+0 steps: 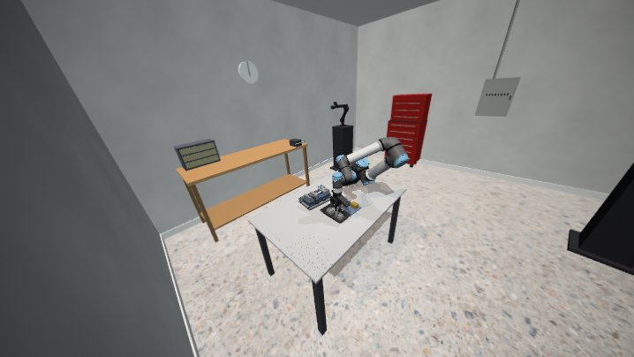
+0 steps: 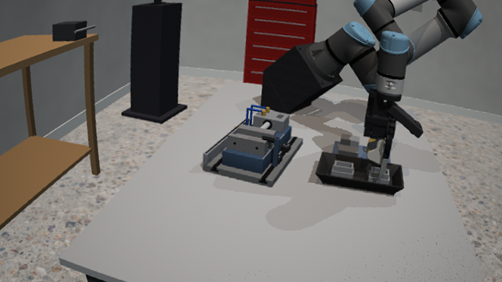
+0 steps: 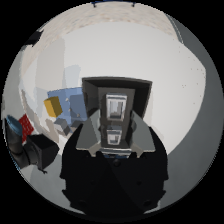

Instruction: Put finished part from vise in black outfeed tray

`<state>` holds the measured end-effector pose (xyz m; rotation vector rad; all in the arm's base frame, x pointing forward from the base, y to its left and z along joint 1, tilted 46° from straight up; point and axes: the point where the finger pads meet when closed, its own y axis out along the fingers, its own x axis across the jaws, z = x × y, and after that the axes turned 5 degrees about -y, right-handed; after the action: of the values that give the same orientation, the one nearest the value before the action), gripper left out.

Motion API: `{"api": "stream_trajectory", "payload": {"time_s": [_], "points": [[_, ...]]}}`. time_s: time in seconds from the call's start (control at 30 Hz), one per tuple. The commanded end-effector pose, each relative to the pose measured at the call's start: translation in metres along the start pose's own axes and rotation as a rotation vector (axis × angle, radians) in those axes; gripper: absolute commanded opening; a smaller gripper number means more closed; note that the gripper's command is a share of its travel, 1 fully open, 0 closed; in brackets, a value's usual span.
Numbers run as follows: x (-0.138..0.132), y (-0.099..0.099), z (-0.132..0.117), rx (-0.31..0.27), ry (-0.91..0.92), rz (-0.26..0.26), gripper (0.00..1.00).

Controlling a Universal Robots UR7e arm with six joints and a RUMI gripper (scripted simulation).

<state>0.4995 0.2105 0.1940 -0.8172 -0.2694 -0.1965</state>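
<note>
The black outfeed tray (image 2: 359, 173) lies on the table right of the vise (image 2: 252, 149). Two grey pocketed blocks rest in it: one on the left (image 2: 343, 168) and one on the right (image 2: 380, 174). My gripper (image 2: 378, 165) points straight down over the right block, its fingers parted and standing either side of it. In the wrist view that block (image 3: 114, 135) sits between my fingers, with the other block (image 3: 116, 106) beyond it in the tray. The vise jaws hold no block. In the top view the gripper (image 1: 336, 205) stands over the tray.
A blue mat with a grey raw block (image 2: 348, 142) and a yellow piece (image 3: 53, 106) lies just behind the tray. The arm's black base (image 2: 298, 83) stands at the back of the table. A wooden shelf (image 2: 13, 78) is to the left.
</note>
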Motion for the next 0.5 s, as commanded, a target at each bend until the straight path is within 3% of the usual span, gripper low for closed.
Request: {"api": "stream_trajectory", "payload": {"time_s": [0.0, 0.47], "points": [[0.0003, -0.0003, 0.0, 0.0, 0.0, -0.001, 0.4], [0.0003, -0.0018, 0.0, 0.0, 0.0, -0.001, 0.4]]}}
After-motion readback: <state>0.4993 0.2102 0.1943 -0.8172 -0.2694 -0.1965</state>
